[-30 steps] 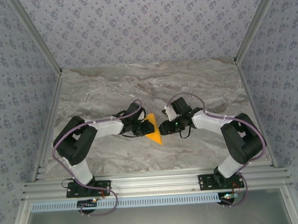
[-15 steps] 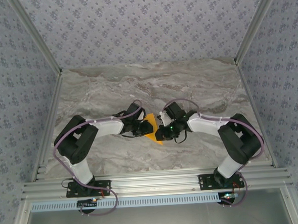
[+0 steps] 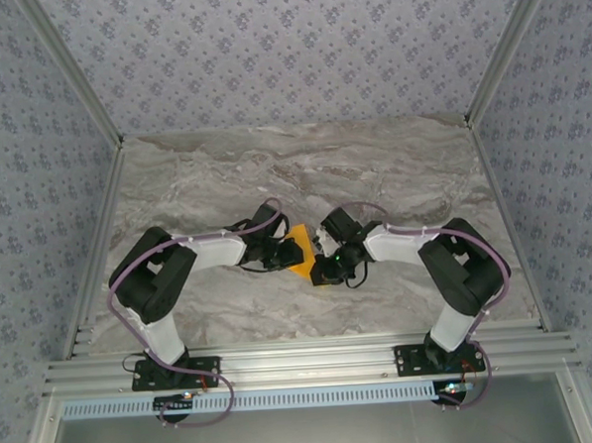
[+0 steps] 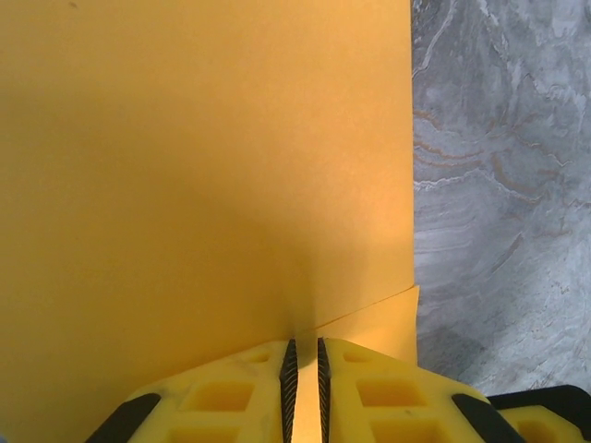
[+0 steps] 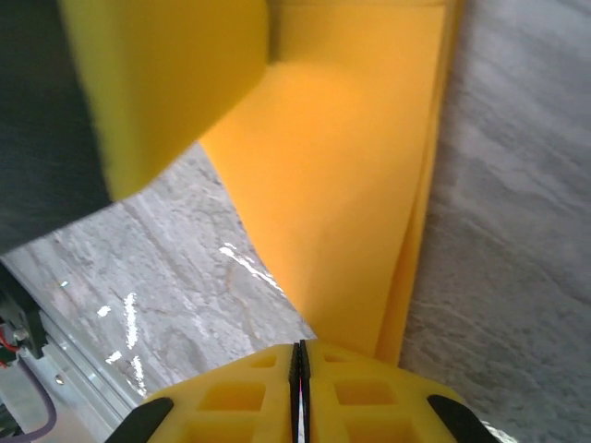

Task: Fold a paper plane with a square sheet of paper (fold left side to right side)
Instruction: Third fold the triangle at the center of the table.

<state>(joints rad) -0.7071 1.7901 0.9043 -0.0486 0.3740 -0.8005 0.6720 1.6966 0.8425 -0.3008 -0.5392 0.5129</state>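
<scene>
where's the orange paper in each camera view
Top external: orange paper mid-picture on the marble table, between left gripper and right gripper.
Left wrist: covers left and middle, under the slightly open jaws at bottom.
Right wrist: runs from top right down into the nearly shut jaws.
Shared landmark: the marble table's grey veining.

paper (image 4: 203, 166) between left tool (image 4: 304, 355), right tool (image 5: 301, 355)

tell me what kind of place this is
Probably a robotics lab test cell: a left arm and right arm bolted to an aluminium frame, and a marble-look table boxed in by patterned walls, with an orange paper between the arms.
</scene>
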